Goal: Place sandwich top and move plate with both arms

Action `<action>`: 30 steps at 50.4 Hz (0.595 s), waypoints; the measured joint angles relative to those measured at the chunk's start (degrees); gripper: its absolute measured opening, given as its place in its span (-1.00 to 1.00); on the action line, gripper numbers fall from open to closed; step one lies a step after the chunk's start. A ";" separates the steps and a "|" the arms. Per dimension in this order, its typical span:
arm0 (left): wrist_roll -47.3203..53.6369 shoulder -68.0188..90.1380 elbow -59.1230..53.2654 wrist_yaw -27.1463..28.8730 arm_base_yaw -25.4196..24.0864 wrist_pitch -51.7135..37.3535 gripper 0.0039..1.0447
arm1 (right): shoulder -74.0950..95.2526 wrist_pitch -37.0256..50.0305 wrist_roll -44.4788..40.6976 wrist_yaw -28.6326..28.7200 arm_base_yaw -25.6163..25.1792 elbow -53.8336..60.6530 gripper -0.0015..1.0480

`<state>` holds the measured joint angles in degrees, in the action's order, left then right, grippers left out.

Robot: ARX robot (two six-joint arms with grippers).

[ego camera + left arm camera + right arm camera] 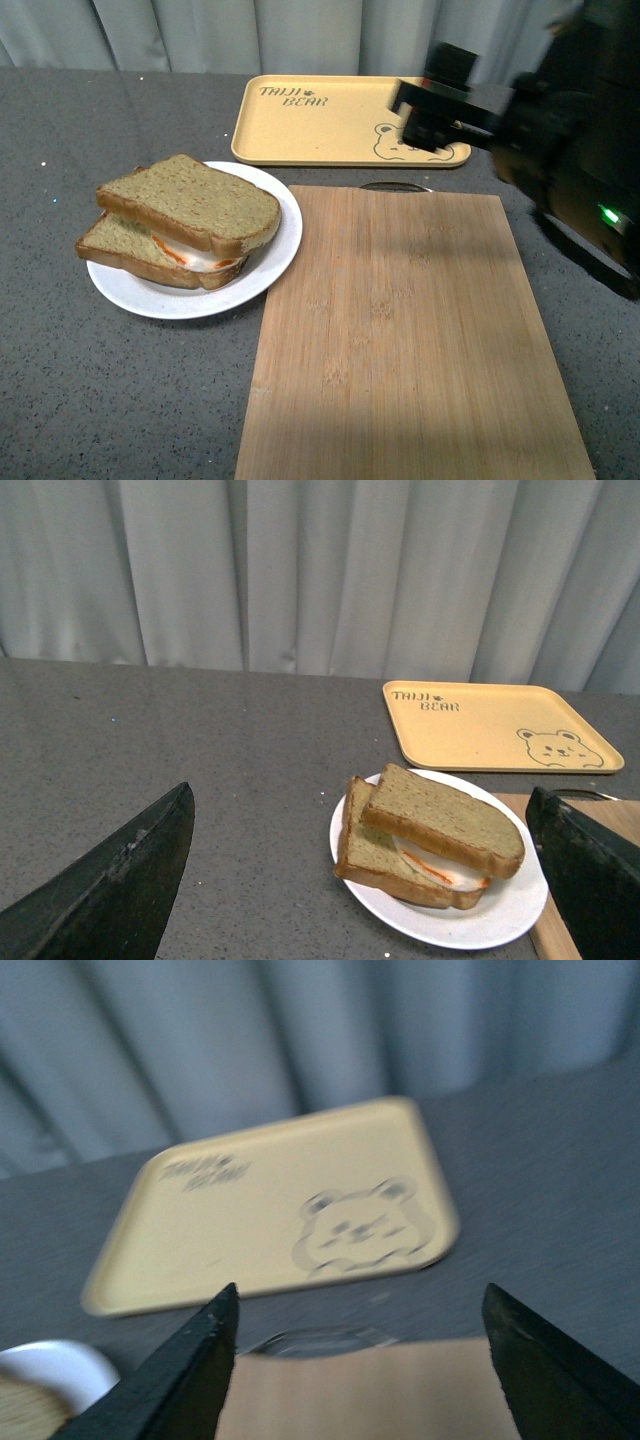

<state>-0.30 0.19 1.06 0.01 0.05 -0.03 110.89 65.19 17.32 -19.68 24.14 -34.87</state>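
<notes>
- The plain brownish-green bread slice, the sandwich top (pixel 190 203), lies a little askew on the egg-bearing slice (pixel 120 248) on the round white plate (pixel 160 300). That part looks done.
- Moving the plate is what is left: neither pair of jaws touches it.
- The left jaws stand wide apart and empty, and so do the right jaws (blurred, near the yellow bear tray (pixel 320 125)).
- The plate's rim meets the bare bamboo board (pixel 410 330); to its left and front the grey surface (pixel 100 400) lies open.

Pale grey pleated curtains (pixel 300 570) hang behind a dark grey speckled tabletop (pixel 100 400) in soft, even light.
</notes>
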 joint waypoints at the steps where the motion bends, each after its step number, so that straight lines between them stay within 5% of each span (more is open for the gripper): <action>1: 0.02 0.04 0.00 0.04 0.02 0.00 0.88 | -1.01 5.07 -4.37 -1.44 -0.96 2.91 0.23; 5: 0.00 0.00 0.00 0.13 0.02 0.00 0.88 | -7.23 12.00 -11.61 -0.26 -3.98 9.46 -0.07; 20: 0.02 0.00 0.00 -0.02 0.02 0.00 0.88 | -21.16 9.99 -16.66 5.92 -10.34 21.77 -0.92; 30: 0.02 0.00 0.00 -0.02 0.02 0.00 0.88 | -30.08 6.08 -17.11 9.35 -13.22 26.53 -0.98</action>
<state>-0.27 0.19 1.06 -0.01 0.08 -0.03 80.82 71.26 0.21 -10.33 10.92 -8.34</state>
